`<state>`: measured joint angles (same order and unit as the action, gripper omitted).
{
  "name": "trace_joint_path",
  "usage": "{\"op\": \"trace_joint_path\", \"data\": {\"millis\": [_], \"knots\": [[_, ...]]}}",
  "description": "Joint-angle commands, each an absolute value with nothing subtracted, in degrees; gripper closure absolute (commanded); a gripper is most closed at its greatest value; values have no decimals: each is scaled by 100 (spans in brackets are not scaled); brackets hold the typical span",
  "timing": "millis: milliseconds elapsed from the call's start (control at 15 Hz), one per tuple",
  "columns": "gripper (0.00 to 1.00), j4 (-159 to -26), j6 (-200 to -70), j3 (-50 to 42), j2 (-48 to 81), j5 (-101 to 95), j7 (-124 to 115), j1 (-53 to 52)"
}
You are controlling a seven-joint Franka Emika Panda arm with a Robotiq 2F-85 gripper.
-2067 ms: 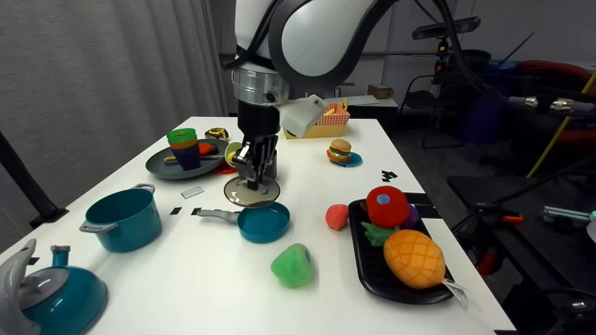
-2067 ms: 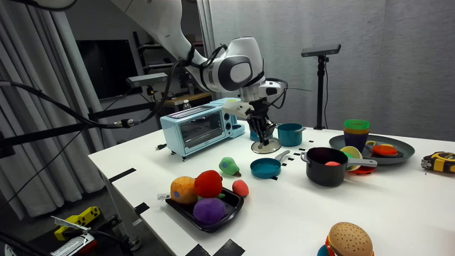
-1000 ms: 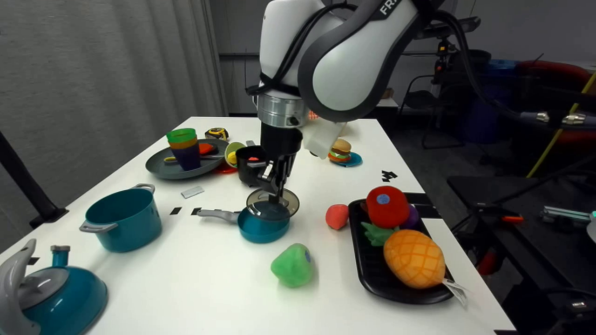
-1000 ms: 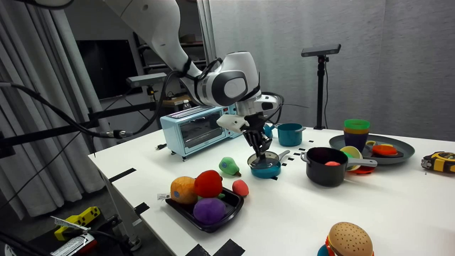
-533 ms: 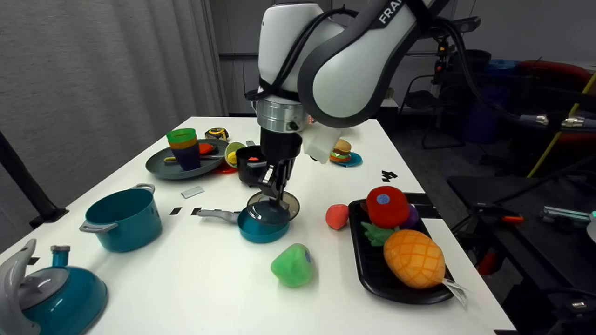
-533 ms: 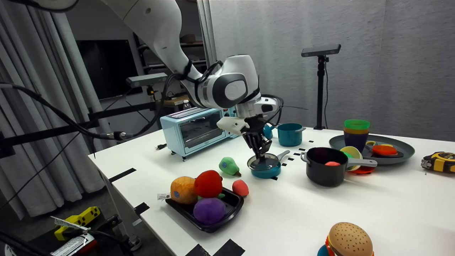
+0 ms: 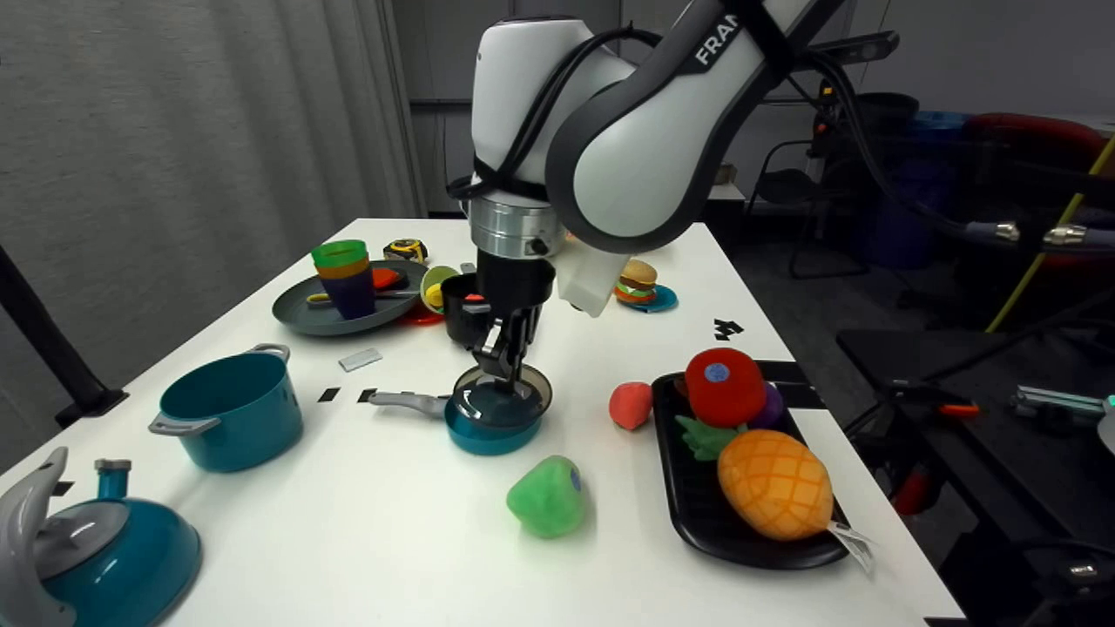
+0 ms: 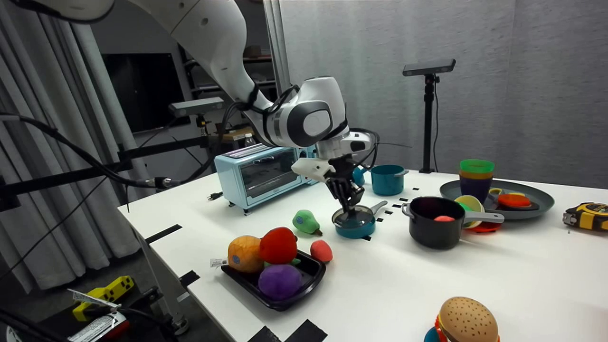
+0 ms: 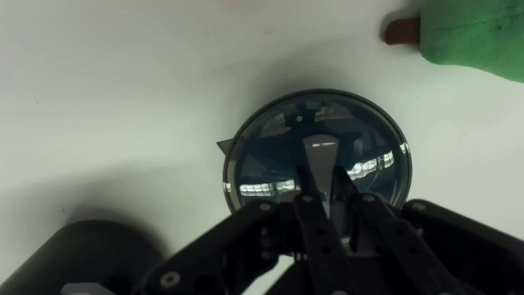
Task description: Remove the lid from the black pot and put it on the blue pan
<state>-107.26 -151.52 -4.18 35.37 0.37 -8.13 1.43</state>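
Observation:
The lid, a round greyish see-through disc, lies over the blue pan in both exterior views, the lid (image 7: 477,407) (image 8: 365,217) set slightly off the centre of the pan (image 7: 492,444) (image 8: 355,232). I cannot tell if it rests on the rim. My gripper (image 7: 503,376) (image 8: 350,210) is shut on the lid's grey handle. In the wrist view the fingertips (image 9: 321,171) stand on both sides of the handle, and the lid (image 9: 266,153) covers most of the pan. The black pot (image 7: 462,318) (image 8: 433,232) stands uncovered with something red inside; its side shows in the wrist view (image 9: 98,250).
A green toy (image 7: 547,496) and a red toy (image 7: 630,406) lie near the pan. A black tray (image 7: 688,514) holds several plush toys. A teal pot (image 7: 235,418), a kettle (image 7: 131,557) and a grey plate (image 7: 300,318) stand around. A toaster oven (image 8: 266,171) stands behind.
My gripper has carried the lid over the blue pan and lowered it. In the last half second the lid shifted slightly, more nearly centred on the pan. The other things have not moved.

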Motion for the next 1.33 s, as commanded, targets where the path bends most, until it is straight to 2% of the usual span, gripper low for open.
{"op": "trace_joint_path", "data": {"millis": [0,467,533,600,1133,1267], "knots": [[96,-10430,-15144,-498,3758,-44,-812,69],[96,-10125,-15064,-508,3980,-27,-838,64],[60,-10095,-15044,-501,3999,-14,-839,71],[59,-10069,-15030,-497,4011,-6,-842,73],[1,-10037,-15044,-505,3980,3,-824,94],[0,-10075,-15071,-505,3913,11,-820,102]]}}
